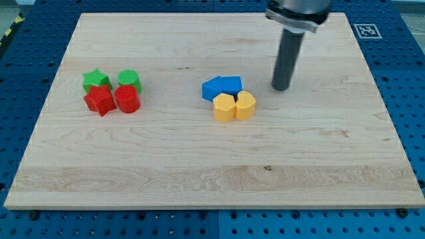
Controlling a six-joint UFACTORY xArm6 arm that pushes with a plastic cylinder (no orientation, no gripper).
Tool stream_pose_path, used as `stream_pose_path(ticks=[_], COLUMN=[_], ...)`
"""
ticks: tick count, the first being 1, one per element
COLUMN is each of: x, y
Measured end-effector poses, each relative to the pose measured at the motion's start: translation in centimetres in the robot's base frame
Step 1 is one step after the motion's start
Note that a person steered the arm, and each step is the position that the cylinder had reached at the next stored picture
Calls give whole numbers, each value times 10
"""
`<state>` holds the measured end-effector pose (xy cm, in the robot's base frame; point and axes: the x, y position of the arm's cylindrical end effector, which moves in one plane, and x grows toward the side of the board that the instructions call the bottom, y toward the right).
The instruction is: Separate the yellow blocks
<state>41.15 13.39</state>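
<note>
wooden board (199, 166) lies on a blue pegged table (412, 99), filling most of the frame. my tip (281, 88) stands on the board in the upper right of centre, at the end of a dark upright rod (287, 60); it carries no jaws, so nothing is grasped or clamped — it touches no block. the two yellow blocks sit just below the centre of the frame, pressed side by side: the left yellow block (224, 107) and the right yellow block (245, 105), their exact shapes hard to make out, only the right one rounded at the top. directly above them, touching, are two blue blocks — the left blue block (212, 88) and the right blue block (232, 84); all four form one tight cluster. my tip is to the right of this cluster and slightly above it, near the right blue block and the right yellow block but apart from both. well apart, in the left part of the frame, a second cluster: a green star (96, 80) and a green block (129, 80) above, a red star (99, 101) and a red block (126, 99) below, all close together. a printed marker (366, 30) sits at the board's upper right corner.
</note>
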Motion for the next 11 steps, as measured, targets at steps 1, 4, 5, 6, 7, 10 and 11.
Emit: stream_pose_path(ticks=[1, 4, 5, 6, 7, 10, 11], x=[15, 133, 108, 73, 53, 47, 47], y=[46, -65, -86, -86, -80, -90, -95])
